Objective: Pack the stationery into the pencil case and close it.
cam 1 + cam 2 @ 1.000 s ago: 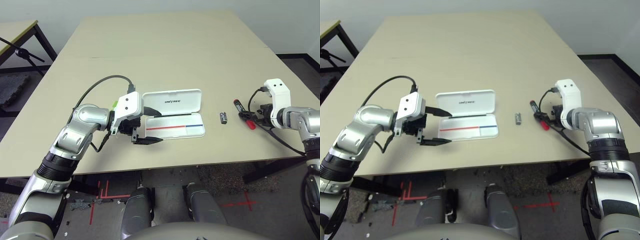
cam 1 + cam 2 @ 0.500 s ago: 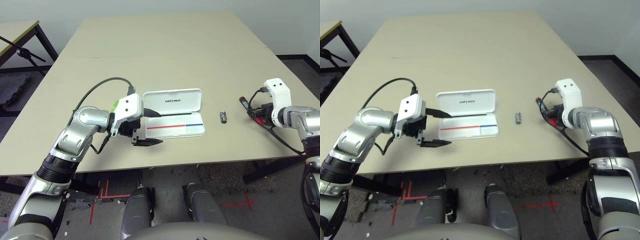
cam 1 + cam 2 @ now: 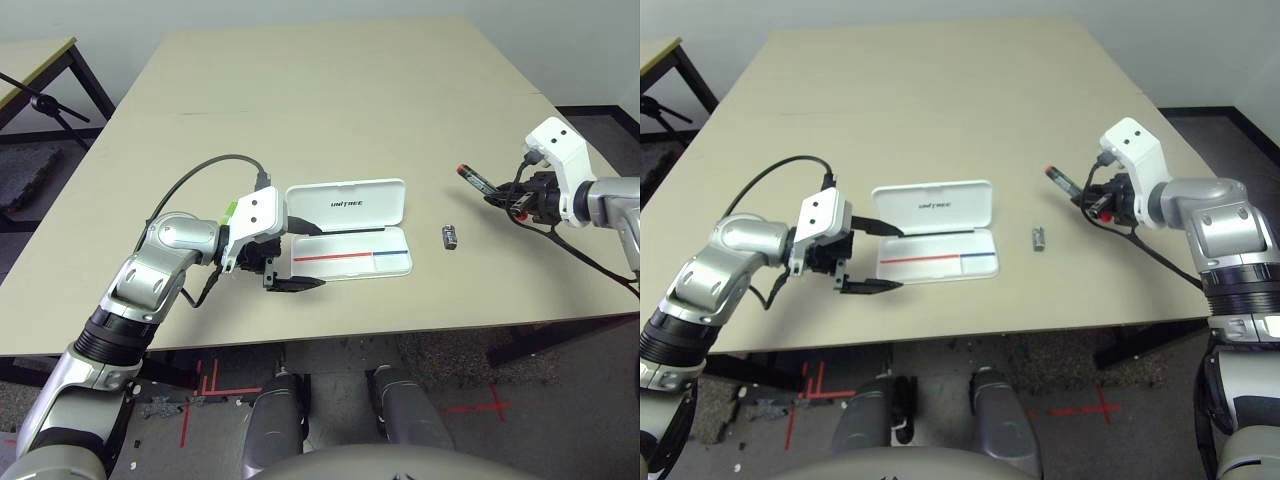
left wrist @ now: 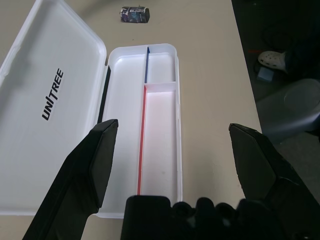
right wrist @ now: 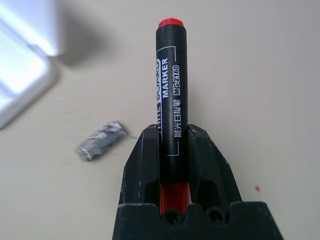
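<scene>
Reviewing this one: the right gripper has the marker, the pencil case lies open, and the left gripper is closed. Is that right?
Not quite: the left gripper is open, its two fingers standing wide apart in the left wrist view. The rest holds: the right gripper has the marker, and the pencil case lies open.

The pencil case (image 3: 350, 266) is set near the front edge of the table (image 3: 300, 110), its lid (image 3: 345, 206) laid back behind its base. The base is divided lengthwise; its front strip is split, shorter part at the right. To the case's right, just beside it, the small cylinder (image 3: 449, 237) is placed. Farther right and back, the marker (image 3: 480, 181) is held between the right gripper's (image 3: 510, 198) fingers. The highlighter (image 3: 229, 211) (partly hidden by the left gripper (image 3: 305, 255)) is found left of the case.
</scene>
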Robot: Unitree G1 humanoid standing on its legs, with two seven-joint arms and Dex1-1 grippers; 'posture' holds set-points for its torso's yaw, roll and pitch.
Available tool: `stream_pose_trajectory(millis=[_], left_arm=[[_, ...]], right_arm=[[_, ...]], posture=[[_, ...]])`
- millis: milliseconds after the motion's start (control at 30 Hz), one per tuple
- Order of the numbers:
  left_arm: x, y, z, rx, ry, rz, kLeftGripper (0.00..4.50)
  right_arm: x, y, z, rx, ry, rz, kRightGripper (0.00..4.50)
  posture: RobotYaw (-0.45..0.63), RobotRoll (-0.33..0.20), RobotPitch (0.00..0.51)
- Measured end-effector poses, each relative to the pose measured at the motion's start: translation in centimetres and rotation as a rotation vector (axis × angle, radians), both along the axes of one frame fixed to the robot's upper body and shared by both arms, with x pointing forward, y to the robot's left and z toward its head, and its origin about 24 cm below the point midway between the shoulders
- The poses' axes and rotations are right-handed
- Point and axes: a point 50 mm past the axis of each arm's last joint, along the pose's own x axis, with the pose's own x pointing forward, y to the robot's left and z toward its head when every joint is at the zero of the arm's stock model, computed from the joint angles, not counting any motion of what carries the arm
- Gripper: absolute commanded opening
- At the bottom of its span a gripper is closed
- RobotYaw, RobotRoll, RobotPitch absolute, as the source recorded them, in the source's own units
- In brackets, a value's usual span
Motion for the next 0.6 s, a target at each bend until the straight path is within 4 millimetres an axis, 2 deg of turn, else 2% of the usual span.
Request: stream_pose_trajectory(millis=[333, 500, 600], left_arm=[[0.1, 0.3, 0.0, 0.018, -0.011, 0.006, 4.50], [0.0, 0.4, -0.2, 0.025, -0.010, 0.010, 4.50], [0.0, 0.4, -0.2, 0.032, -0.012, 0.011, 4.50]], right_arm=[[-1.1, 4.7, 0.9, -0.102, 0.062, 0.378, 0.53], [-1.0, 7.7, 0.6, -0.092, 0.064, 0.501, 0.53], [-0.6, 10.2, 0.3, -0.066, 0.045, 0.558, 0.53]], posture=[[-0.15, 0.000, 0.089], [-0.14, 0.000, 0.087], [-0.13, 0.000, 0.086]])
